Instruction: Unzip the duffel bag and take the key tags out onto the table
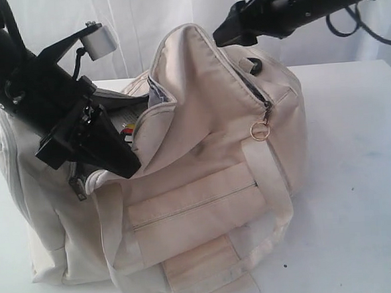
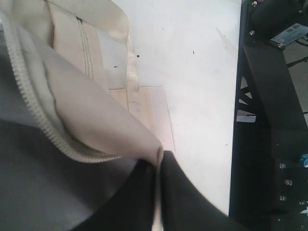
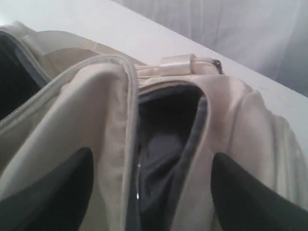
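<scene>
- On the left, my left tool (image 1: 131,165) is closed tightly on the cream flap of the duffel bag (image 1: 209,152). In the left wrist view its two fingers (image 2: 187,202) meet on the fabric edge, just beside the cream zipper teeth (image 2: 43,120). This pinch lifts the flap, so the mouth of the bag stands open.
- Just beside that tool, inside the opening, I see a small patch of red and yellow, which I take for the key tags (image 1: 128,131). They are in the bag, not on the bench (image 1: 357,176). How they lie I cannot tell.
- In the middle, the bag rests on the bench. Its main zipper looks undone along the top, with the pull ring (image 1: 259,130) hanging at the right end. The front pocket (image 1: 192,206) is zipped.
- On the right, my right tool (image 3: 151,154) hangs above the top of the bag, jaws wide and nothing between them. Its camera looks into the dark lining (image 3: 163,130).
- I judge the step in hand is to grip the top edge of the bag. To do it well, I would hold the left pinch firm and bring the right tool down to the flap's top edge. It should descend onto the zipper edge and close on the flap itself. The danger is to catch the lining instead.
</scene>
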